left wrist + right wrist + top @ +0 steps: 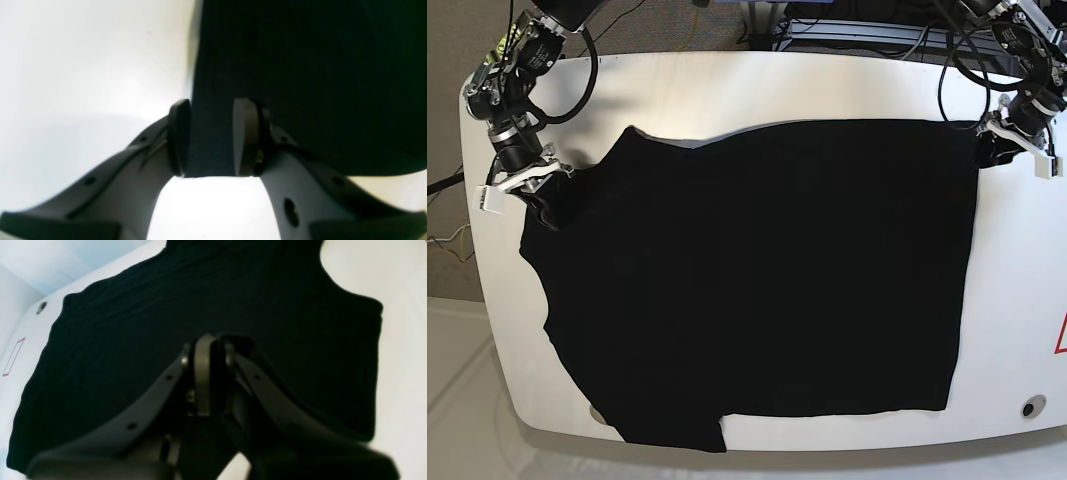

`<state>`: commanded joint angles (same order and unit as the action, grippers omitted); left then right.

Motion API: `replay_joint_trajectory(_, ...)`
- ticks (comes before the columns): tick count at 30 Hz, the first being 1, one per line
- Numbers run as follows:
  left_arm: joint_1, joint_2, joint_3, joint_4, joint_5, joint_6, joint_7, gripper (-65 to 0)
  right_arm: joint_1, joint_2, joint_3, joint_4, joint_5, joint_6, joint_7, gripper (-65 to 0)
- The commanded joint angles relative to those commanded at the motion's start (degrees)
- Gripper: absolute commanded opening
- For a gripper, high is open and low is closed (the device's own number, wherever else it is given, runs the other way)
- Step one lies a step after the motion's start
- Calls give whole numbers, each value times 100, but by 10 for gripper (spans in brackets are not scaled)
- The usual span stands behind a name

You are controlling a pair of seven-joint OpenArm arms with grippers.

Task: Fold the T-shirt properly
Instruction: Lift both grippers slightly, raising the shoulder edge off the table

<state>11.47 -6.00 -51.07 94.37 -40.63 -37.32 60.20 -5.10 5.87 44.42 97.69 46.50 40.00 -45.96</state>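
The black T-shirt [767, 280] lies spread flat over most of the white table [727, 90], with a sleeve at the left and the hem at the right. My left gripper [989, 150] is at the shirt's far right corner. In the left wrist view it [210, 136] stands open, its pads straddling the cloth's edge [300, 66]. My right gripper [547, 210] is at the far left sleeve. In the right wrist view it [215, 373] is shut, with black cloth [166, 323] pinched between the pads. No print shows.
A red mark [1061, 335] and a small hole [1028, 408] sit near the table's right edge. Cables and equipment [857, 30] run behind the table. The shirt's near sleeve [667, 430] reaches the table's front edge.
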Motion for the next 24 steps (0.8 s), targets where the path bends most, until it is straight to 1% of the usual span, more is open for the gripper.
replay_joint_trajectory(1,-15,41,33,-60,-8,-7,-41,-618,41,4,-16,-12,27,0,-31,-608)
replay_joint_trajectory(2,-21,44,47,-70,-1,-1,-77,-642,44,7,-13,-11,37,0,-38,-608)
replay_joint_trajectory(3,-27,46,61,-79,6,6,-113,-650,46,10,-10,-9,47,0,-45,-608)
replay_joint_trajectory(7,-32,44,133,-145,50,-3,-170,-650,54,6,25,-22,90,0,-63,-609)
replay_joint_trajectory(11,-19,19,229,-203,81,-26,-131,-650,69,2,38,-38,124,0,-67,-608)
replay_joint_trajectory(13,-8,-88,293,-298,43,-44,-19,-650,95,-7,-44,-36,59,0,-91,-607)
replay_joint_trajectory(18,-20,-148,303,-376,20,-68,26,-650,125,-5,-96,-110,79,0,-119,-608)
replay_joint_trajectory(21,-12,-186,286,-383,-15,-79,74,-619,150,1,-178,-197,87,0,-130,-609)
replay_joint_trajectory(23,0,-202,269,-354,-36,-79,100,-582,170,6,-275,-259,79,0,-137,-609)
replay_joint_trajectory(24,4,-203,234,-331,-50,-106,53,-532,169,1,-326,-235,24,0,-110,-609)
